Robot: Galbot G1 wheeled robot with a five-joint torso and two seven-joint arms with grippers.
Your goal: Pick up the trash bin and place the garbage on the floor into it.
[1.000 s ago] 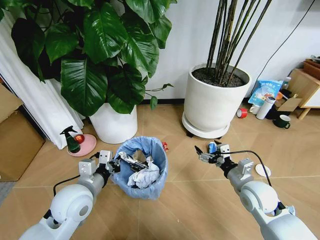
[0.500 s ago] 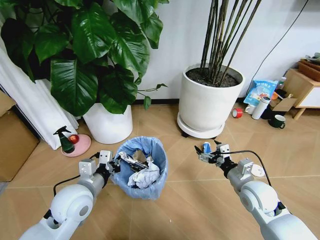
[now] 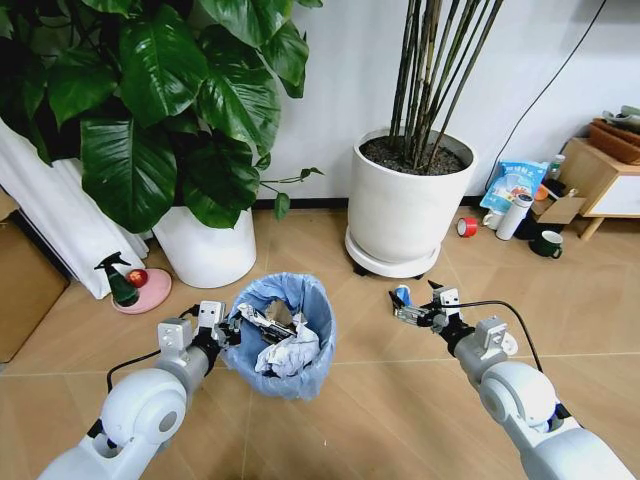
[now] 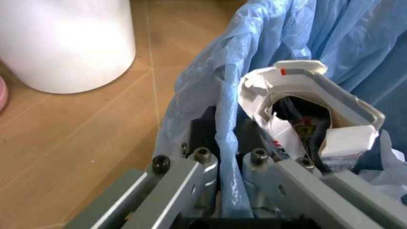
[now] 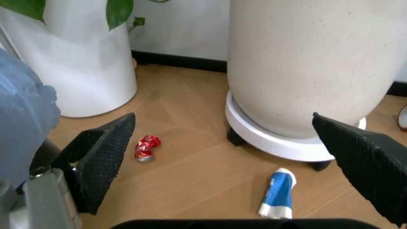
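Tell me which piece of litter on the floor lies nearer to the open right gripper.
The blue-and-white tube, lying by the bamboo pot's base, just ahead of the right gripper. The crumpled red wrapper lies farther off, toward the trash bin.

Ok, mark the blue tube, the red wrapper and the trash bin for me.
blue tube [image 5: 278, 192], right wrist view, on its blue middle.
red wrapper [image 5: 147, 147], right wrist view, on its crumpled centre.
trash bin [image 3: 318, 345], head view, on the blue bag covering its outer wall.
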